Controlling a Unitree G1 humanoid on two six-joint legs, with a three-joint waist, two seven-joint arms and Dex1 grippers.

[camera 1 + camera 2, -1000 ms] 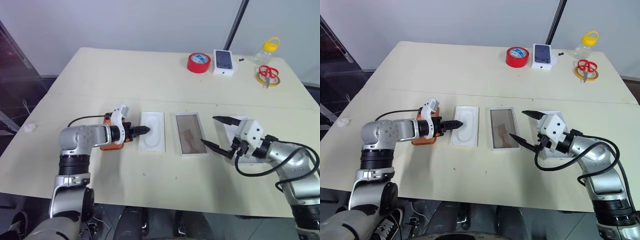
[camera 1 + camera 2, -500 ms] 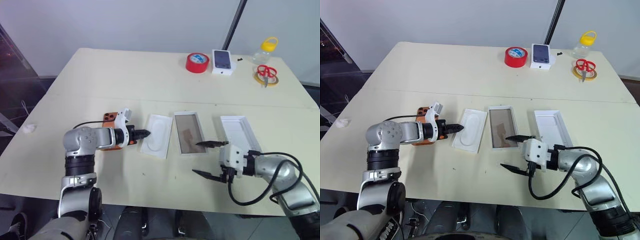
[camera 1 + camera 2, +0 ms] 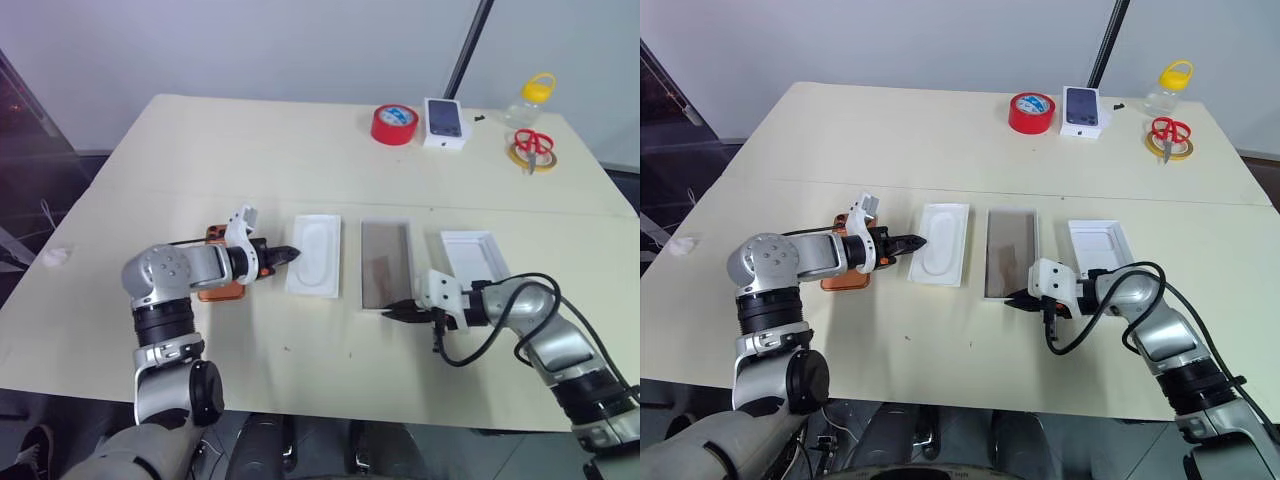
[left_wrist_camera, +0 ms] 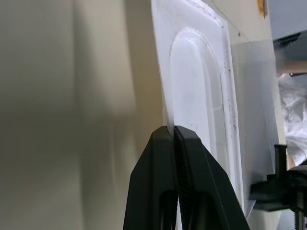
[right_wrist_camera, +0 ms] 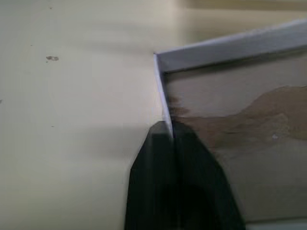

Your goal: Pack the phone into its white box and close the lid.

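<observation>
- The phone (image 3: 214, 272) is lying flat at far left, partly behind the left arm.
- The left gripper (image 3: 289, 254) is pinching the near-left edge of the thin white insert (image 3: 318, 254).
- The white box (image 3: 386, 264) is sitting centre, empty.
- The right gripper (image 3: 394, 311) is clamping the box's near wall near its middle.
- The lid (image 3: 477, 258) is lying hollow side up at right.

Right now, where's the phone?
In the left eye view the phone lies flat on the table at the robot's left, partly hidden behind the left arm, left of the white insert.
</observation>
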